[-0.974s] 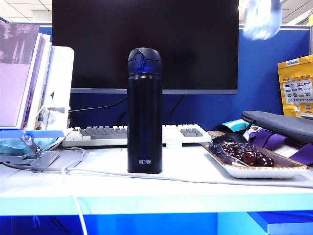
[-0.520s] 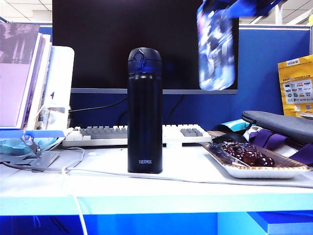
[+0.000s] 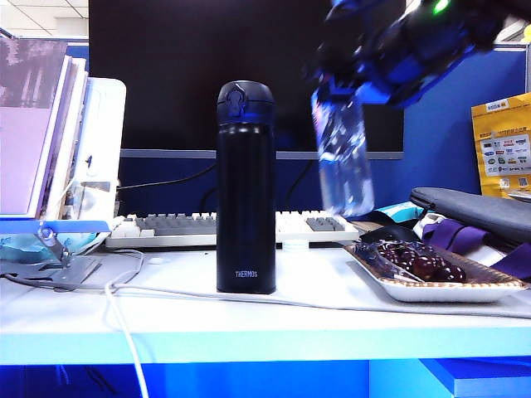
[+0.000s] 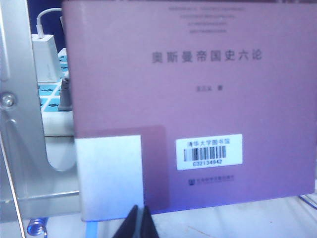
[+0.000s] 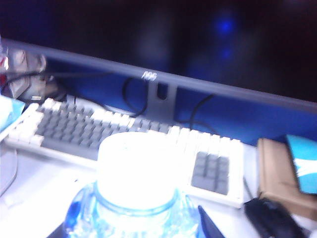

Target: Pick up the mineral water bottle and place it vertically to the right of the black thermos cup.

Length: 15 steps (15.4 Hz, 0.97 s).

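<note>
- The right gripper, blurred, grips the mineral water bottle by its upper part, in the air right of the black thermos cup and above the desk.
- The thermos stands upright before the keyboard.
- The left gripper, fingertips pressed together, faces a purple book.
- A tray sits at right.

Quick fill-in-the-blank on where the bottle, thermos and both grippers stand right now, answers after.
1. The right gripper holds the water bottle in the ____, above the desk.
2. The bottle hangs to the ____ of the black thermos.
3. The left gripper, jaws together, faces a purple ____.
4. Below the bottle sits a tray of dark ____.

Answers: air; right; book; fruit
</note>
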Tool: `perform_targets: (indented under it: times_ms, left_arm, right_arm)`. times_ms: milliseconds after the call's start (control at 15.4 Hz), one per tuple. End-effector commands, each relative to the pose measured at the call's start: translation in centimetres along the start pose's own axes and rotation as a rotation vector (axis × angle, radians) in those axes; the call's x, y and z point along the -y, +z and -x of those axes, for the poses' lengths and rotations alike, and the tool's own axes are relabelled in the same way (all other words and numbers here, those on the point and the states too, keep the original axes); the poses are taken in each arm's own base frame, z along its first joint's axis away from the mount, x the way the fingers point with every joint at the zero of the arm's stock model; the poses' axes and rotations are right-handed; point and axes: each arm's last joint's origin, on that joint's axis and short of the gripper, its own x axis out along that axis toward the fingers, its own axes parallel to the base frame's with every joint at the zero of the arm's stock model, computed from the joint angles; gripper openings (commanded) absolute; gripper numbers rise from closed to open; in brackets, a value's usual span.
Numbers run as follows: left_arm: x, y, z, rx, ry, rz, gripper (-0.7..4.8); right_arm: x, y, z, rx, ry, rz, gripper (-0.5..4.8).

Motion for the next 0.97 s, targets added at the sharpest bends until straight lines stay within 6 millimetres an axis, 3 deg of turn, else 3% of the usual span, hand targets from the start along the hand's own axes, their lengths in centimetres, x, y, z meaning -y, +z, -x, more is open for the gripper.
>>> perform_targets:
  times_ms: [65, 520, 974]
  left_arm:
    - [0.0, -0.1, 0.0, -0.009, -0.003, -0.004, -0.02]
    - [0.0, -0.1, 0.0, -0.009, -0.003, -0.003, -0.02]
    - [0.0, -0.1, 0.0, -0.009, -0.003, -0.004, -0.02]
  right_arm:
    - [-1.6, 0.7, -0.1, 0.085, 0.040, -0.016, 2.64]
    - [-2.0, -2.0, 0.4, -0.003, 0.036, -0.087, 2.64]
    - [-2.8, -4.5, -0.5, -0.041, 0.056, -0.107, 2.64]
